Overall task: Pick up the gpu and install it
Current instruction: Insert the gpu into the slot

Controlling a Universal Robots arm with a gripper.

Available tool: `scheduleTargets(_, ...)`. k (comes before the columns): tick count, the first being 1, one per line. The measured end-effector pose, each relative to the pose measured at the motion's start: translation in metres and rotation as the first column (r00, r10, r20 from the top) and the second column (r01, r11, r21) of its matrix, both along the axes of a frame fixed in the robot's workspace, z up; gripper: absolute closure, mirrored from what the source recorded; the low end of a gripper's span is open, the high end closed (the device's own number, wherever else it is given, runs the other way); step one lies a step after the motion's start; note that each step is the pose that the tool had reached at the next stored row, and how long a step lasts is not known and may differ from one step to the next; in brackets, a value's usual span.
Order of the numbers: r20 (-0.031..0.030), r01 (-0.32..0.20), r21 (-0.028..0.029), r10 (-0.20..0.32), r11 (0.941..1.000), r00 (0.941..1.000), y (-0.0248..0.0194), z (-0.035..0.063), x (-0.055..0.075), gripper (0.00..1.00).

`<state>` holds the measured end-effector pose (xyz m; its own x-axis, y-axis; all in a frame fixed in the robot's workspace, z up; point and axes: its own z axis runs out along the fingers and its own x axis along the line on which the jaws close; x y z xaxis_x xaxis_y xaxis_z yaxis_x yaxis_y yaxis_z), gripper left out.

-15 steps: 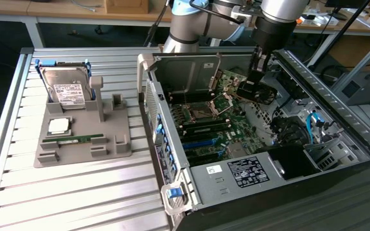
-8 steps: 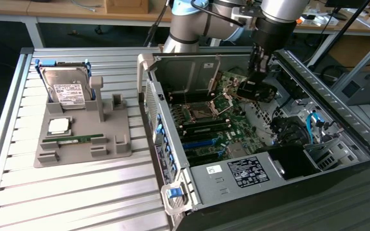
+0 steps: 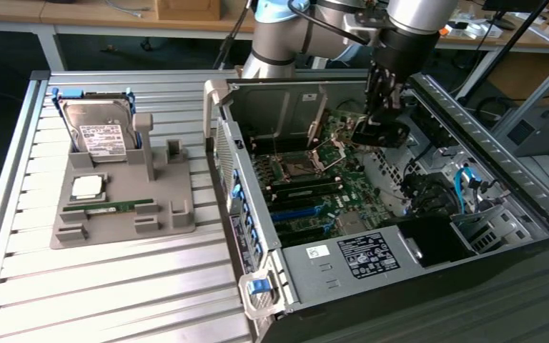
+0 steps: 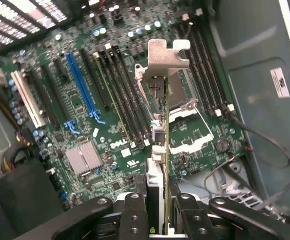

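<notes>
My gripper (image 4: 157, 202) is shut on the gpu (image 4: 160, 150), which I see edge-on as a thin green card between the two black fingers (image 4: 133, 210). Its silver end bracket (image 4: 167, 52) points away from the wrist. The card hangs above the green motherboard (image 4: 85, 115), over the area by the processor socket (image 4: 184, 117) and apart from the board. In the exterior view the gripper (image 3: 382, 121) is inside the open computer case (image 3: 255, 186), holding the dark gpu (image 3: 377, 134) above the motherboard (image 3: 337, 193).
A blue expansion slot (image 4: 82, 85) and black slots lie beside the card. Loose cables (image 4: 264, 145) run along the case wall. A grey holder (image 3: 122, 207) at the exterior view's left carries a hard drive (image 3: 98, 132), a processor (image 3: 86, 187) and a memory stick (image 3: 111, 207).
</notes>
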<state>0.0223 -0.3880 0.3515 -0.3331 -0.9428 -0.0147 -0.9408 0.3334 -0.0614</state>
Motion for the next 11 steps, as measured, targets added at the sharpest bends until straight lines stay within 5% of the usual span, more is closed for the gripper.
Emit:
scheduleTargets(4, 0.0000, -0.096, -0.0001, 0.096, 0.9954, 0.9954, 0.0000, -0.0003, 0.0000, 0.73)
scheduleTargets(11, -0.0001, -0.261, -0.0005, 0.261, 0.9653, 0.9653, 0.0000, -0.0007, 0.0000, 0.73)
